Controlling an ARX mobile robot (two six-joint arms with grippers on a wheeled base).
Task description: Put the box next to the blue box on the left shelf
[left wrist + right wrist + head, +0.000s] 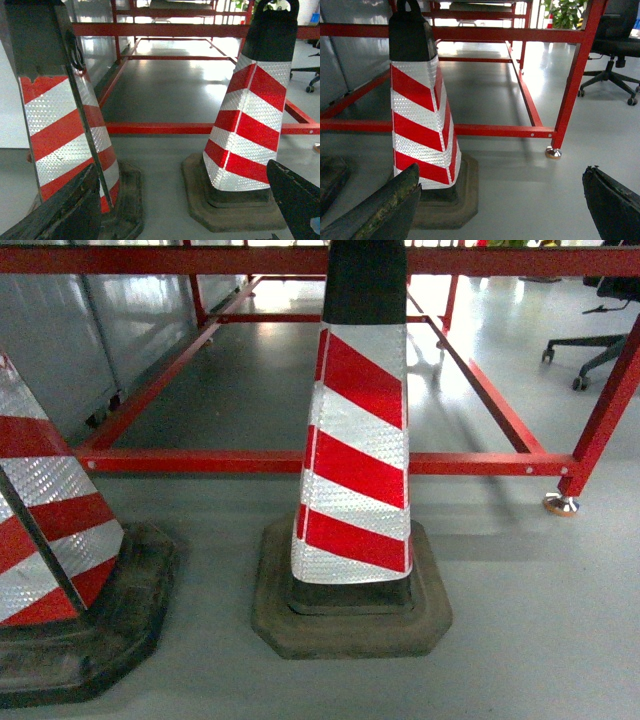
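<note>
Two red-and-white striped cones (355, 440) (50, 530) stand on the grey floor (520, 620) in front of you, before a red tubular frame (300, 462). Your left end effector (190, 210) and right end effector (500, 205) both have jaws spread wide, gripping nothing. The box and the left shelf appear in none of your views.

Traffic cones and a red frame on a grey floor

A red-and-white striped cone (355, 440) stands on a dark octagonal base, with a second cone (50, 530) beside it at the left edge of the head view. Behind both runs a red tubular frame (300, 462), one leg ending in a metal foot (560, 504). A black office chair (615, 55) and a potted plant (566, 12) sit farther back on the glossy grey floor (540, 620).
</note>
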